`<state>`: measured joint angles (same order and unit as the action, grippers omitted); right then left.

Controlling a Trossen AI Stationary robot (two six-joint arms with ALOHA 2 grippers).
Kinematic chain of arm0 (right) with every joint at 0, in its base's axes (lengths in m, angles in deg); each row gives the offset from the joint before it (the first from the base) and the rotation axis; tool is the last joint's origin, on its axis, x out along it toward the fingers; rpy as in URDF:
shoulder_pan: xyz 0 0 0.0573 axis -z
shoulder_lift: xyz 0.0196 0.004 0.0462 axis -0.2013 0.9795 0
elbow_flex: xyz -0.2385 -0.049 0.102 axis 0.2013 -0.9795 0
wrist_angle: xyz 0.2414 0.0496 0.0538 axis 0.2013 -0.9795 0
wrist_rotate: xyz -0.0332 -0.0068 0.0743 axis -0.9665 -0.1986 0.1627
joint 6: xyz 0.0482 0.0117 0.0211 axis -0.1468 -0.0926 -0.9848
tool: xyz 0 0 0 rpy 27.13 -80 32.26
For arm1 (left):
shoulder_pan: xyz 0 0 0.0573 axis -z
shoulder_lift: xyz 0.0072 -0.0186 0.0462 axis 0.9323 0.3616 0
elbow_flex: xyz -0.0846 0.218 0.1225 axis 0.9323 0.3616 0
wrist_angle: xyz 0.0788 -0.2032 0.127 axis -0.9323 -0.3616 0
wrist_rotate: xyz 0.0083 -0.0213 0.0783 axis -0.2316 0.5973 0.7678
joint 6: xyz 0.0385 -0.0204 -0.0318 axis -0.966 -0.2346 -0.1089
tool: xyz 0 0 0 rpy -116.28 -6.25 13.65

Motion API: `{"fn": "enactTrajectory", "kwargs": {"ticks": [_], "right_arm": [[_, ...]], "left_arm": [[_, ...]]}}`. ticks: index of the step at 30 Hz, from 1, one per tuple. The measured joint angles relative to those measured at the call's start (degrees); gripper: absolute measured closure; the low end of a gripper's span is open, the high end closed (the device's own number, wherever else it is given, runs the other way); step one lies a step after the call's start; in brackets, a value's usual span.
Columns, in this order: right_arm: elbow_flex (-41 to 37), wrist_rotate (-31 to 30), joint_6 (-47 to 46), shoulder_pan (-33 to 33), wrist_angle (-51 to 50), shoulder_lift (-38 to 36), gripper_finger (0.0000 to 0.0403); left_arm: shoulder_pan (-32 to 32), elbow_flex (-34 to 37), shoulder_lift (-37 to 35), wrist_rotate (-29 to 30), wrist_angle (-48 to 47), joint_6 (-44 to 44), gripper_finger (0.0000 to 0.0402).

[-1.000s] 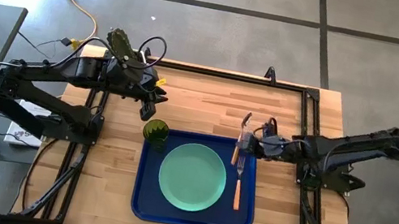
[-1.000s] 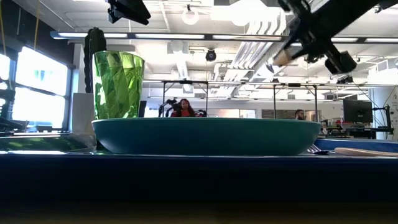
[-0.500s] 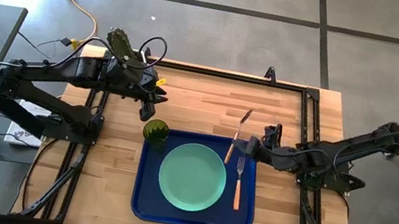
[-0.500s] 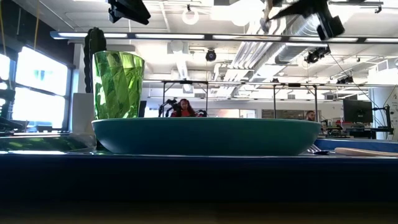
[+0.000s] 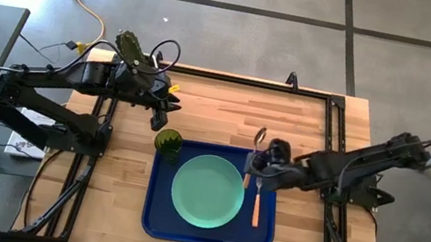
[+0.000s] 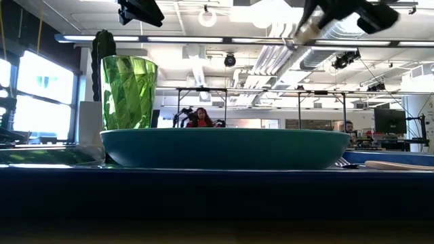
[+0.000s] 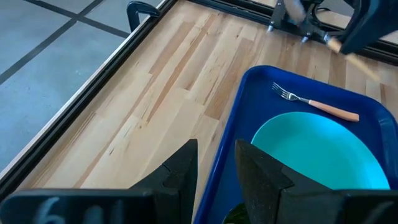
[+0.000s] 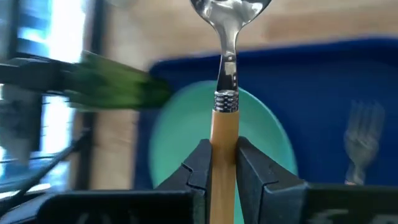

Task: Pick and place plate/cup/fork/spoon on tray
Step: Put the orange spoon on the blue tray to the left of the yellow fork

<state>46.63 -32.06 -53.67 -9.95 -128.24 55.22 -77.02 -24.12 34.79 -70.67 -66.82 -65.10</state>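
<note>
One spoon (image 8: 225, 93) (handle) between right gripper (image 8: 223, 163) fingers.

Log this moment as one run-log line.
right gripper: shut on spoon, over tray | left gripper: open, idle near cup | plate, fork, cup: on tray

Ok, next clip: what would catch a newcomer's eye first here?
The blue tray at the table's front middle, with the mint-green plate in its centre, the cup at its far left corner and the fork along its right side. Next, the right end effector above the tray's far right corner, shut on the spoon. The left end effector waits beyond the cup.
</note>
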Motion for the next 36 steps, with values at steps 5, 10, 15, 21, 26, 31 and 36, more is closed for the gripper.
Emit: {"fn": "enactTrajectory", "kwargs": {"ticks": [5,10,15,21,26,31,36], "right_arm": [[1.57,9.09,-6.51,0.00,-5.32,6.42,0.0375],[1.57,15.40,-8.77,0.00,-5.41,10.62,0.0375],[1.59,19.19,-10.58,-0.64,-5.41,13.48,0.0375],[1.59,22.88,-14.63,-2.64,-5.46,16.52,0.0375],[1.61,23.50,-16.92,-3.78,-5.09,18.77,0.0375],[1.61,25.59,-15.99,-3.72,-4.46,21.26,0.0375],[1.61,25.65,-15.17,-3.64,-3.70,23.71,0.0375]], "left_arm": [[-0.01,0.00,0.00,0.02,-0.08,0.00,0.0304],[-0.01,0.00,0.00,0.01,-0.22,0.00,0.0304],[-0.01,0.00,0.00,0.01,-0.22,0.02,0.0304],[-0.01,0.00,0.00,0.00,-0.20,0.04,0.0304],[0.01,0.00,0.00,0.02,-0.18,0.05,0.0304],[0.01,0.00,0.00,0.02,-0.15,0.09,0.0304],[0.01,0.00,0.00,0.02,-0.15,0.09,0.0304]]}}
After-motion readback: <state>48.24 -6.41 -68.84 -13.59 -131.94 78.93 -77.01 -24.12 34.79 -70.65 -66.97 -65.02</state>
